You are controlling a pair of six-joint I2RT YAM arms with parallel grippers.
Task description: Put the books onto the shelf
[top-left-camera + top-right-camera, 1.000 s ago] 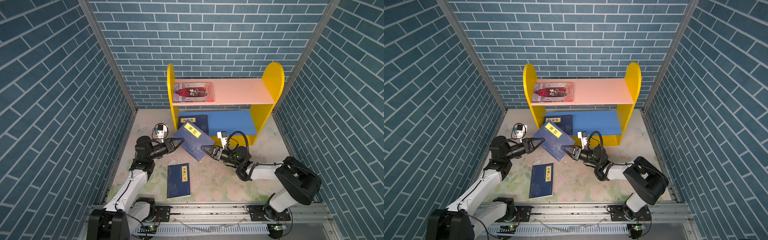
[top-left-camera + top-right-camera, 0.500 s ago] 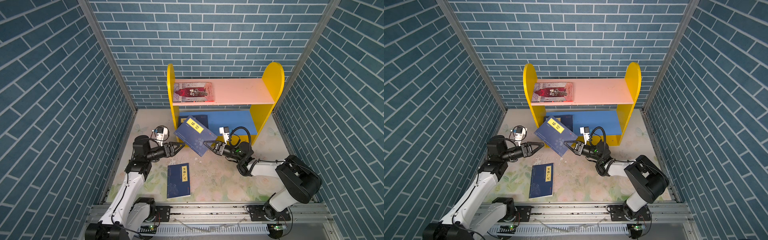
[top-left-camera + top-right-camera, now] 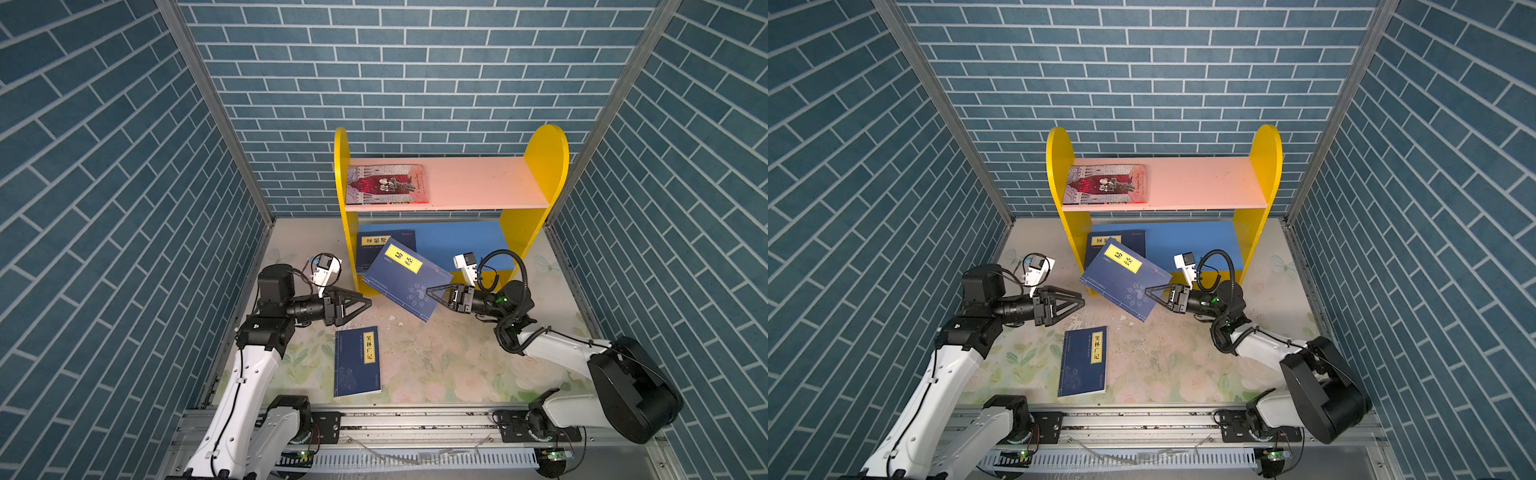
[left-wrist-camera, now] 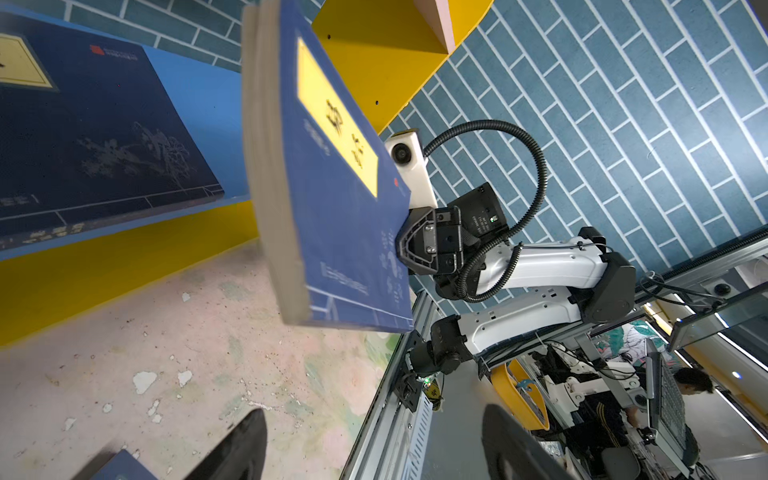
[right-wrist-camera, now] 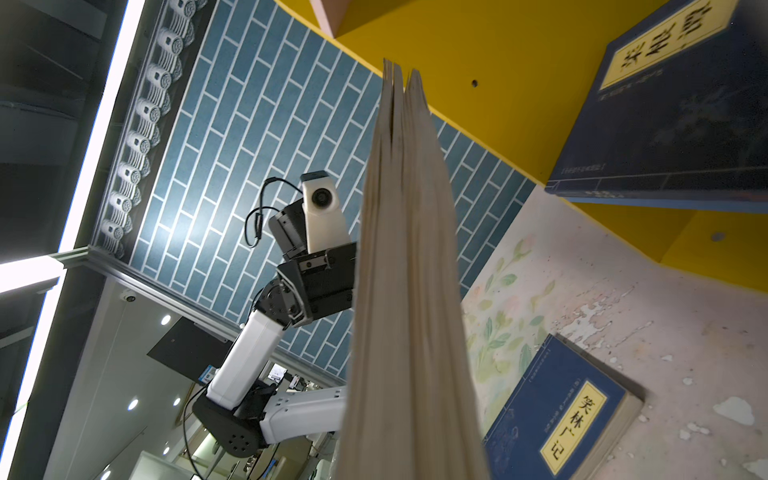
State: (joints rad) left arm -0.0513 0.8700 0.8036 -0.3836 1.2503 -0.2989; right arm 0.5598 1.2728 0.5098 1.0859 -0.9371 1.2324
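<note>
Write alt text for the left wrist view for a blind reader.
A yellow-labelled navy book hangs tilted above the floor, pinched at one edge by the right gripper. Behind it a second navy book lies on the blue board of the shelf; the open left gripper frames the foreground.

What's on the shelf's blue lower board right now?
A navy book lies flat at its left end. The raised book hides that book's near corner and part of the board.
</note>
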